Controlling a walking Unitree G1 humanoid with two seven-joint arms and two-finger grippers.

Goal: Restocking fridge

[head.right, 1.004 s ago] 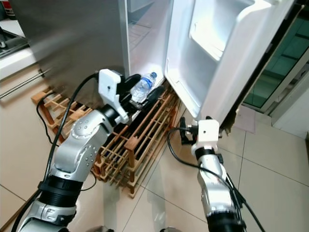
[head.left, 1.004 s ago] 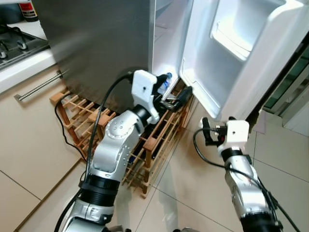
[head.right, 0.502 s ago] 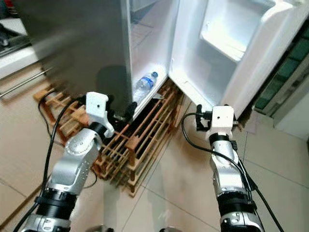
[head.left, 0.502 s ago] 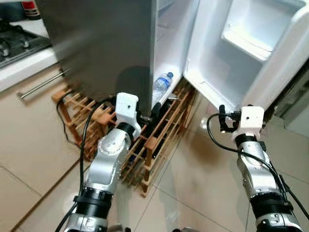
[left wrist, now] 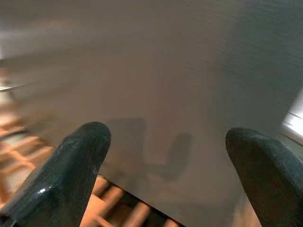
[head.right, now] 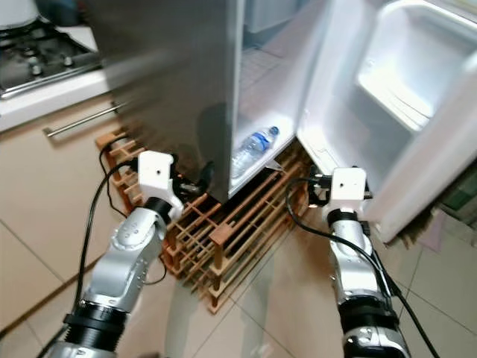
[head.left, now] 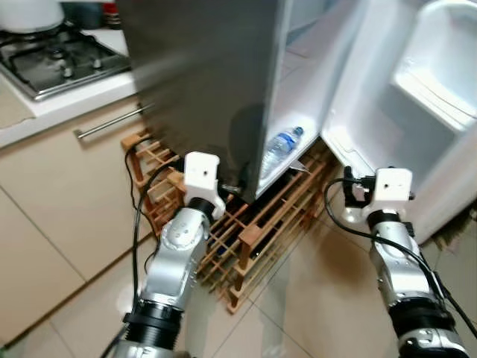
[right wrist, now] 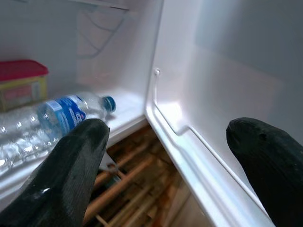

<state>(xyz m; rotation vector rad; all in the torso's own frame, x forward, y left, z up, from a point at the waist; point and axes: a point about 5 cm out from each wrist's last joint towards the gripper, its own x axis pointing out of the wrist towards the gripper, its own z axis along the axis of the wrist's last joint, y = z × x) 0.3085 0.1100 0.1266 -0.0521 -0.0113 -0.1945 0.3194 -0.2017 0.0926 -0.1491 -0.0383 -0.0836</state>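
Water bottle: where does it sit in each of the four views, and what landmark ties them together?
Left eye view: water bottle lying on the fridge's bottom shelf.
Right eye view: same spot, cap toward the open door.
Left wrist view: not in it.
Right wrist view: beyond one finger.
Shared landmark: wooden rack under the fridge edge.

Clear blue-labelled bottle (right wrist: 45,125), red-lidded tub (right wrist: 21,85), white fridge (head.left: 339,89) interior
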